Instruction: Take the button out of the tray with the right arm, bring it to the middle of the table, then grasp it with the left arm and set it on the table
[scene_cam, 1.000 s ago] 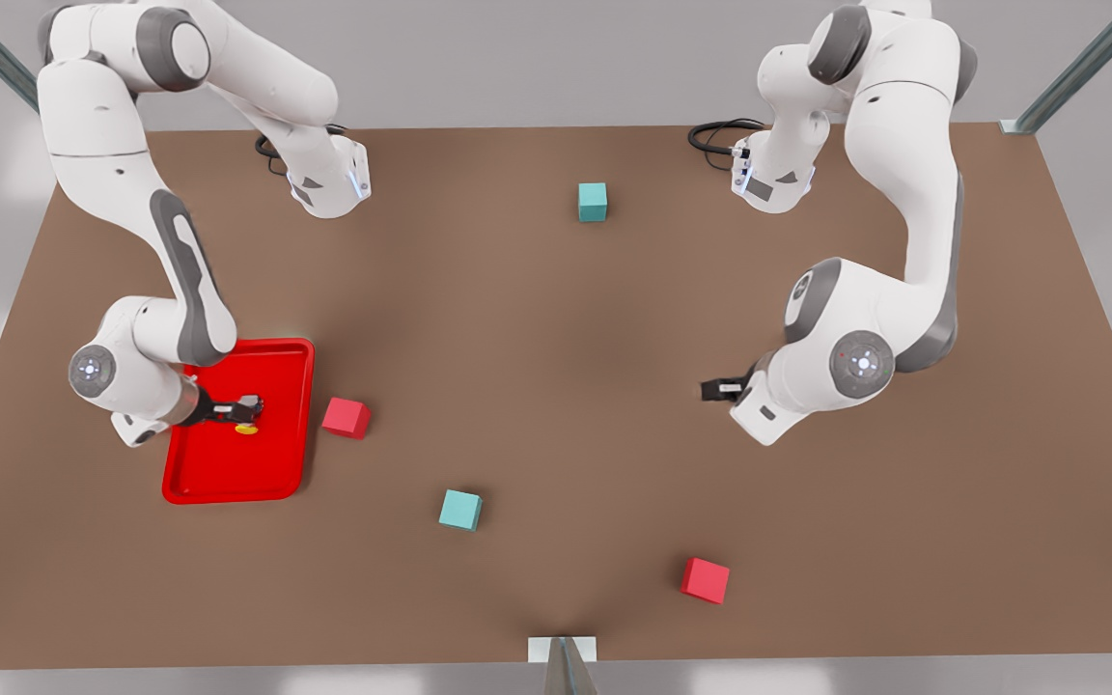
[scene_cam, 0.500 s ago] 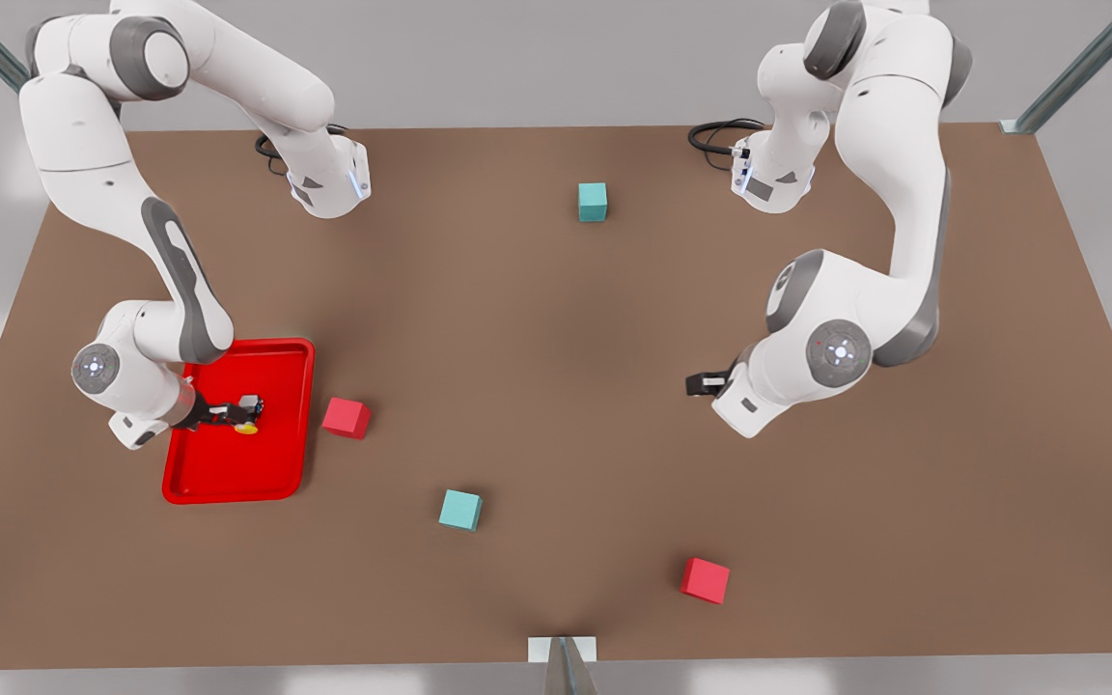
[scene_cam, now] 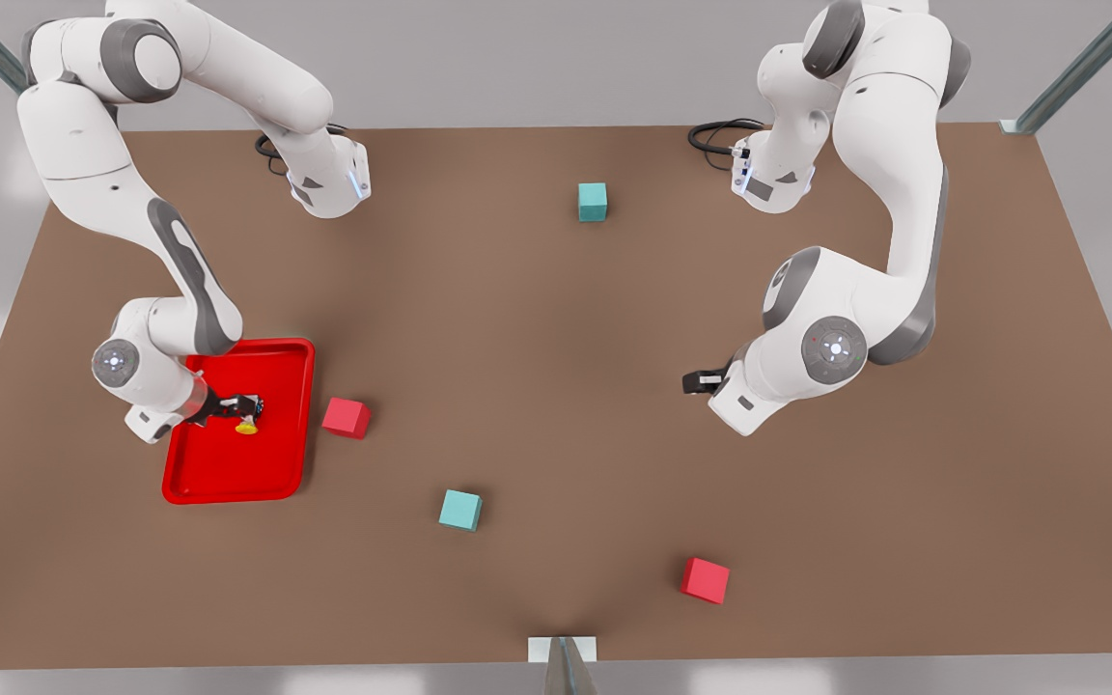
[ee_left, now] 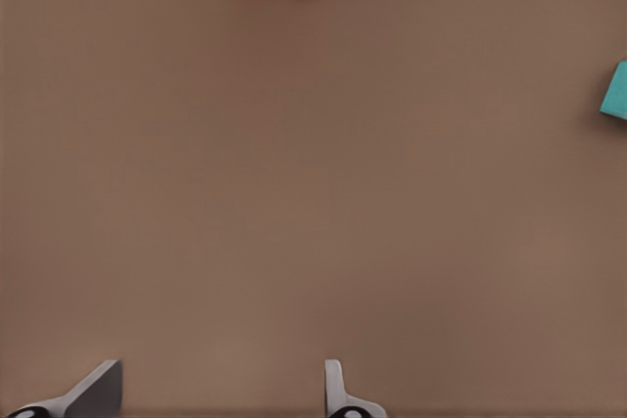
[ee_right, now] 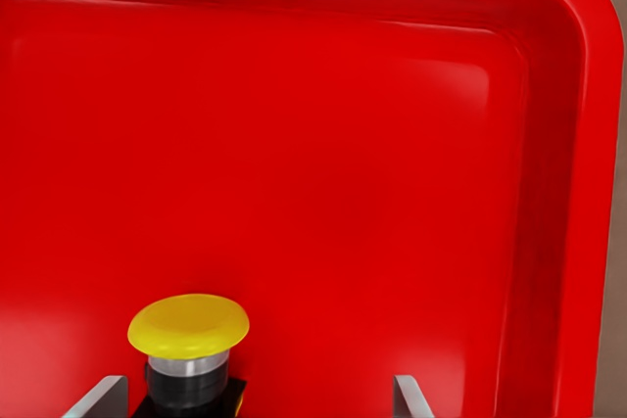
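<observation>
The red tray [scene_cam: 228,478] lies on the brown table [scene_cam: 556,319] at the front view's left. Inside it the button [scene_cam: 246,427] lies on its side, its yellow cap [ee_right: 188,325] on a dark body. My right gripper [scene_cam: 243,409] hangs low over the tray and is open. In the right wrist view the button sits between the right gripper's [ee_right: 260,400] fingertips, close to one finger [ee_right: 106,396] and touching neither. My left gripper [scene_cam: 693,382] hovers over bare table at the front view's right, open, with nothing between the fingers in the left wrist view [ee_left: 216,400].
A red cube [scene_cam: 346,417] sits just beside the tray. A teal cube [scene_cam: 460,509] and another red cube [scene_cam: 705,579] lie nearer the front edge. A second teal cube [scene_cam: 592,202] is at the back. The table's middle is bare.
The left arm has swung toward the front view's left, carrying its gripper nearer the table's middle. The right arm's wrist has shifted slightly over the tray; the button has not moved.
</observation>
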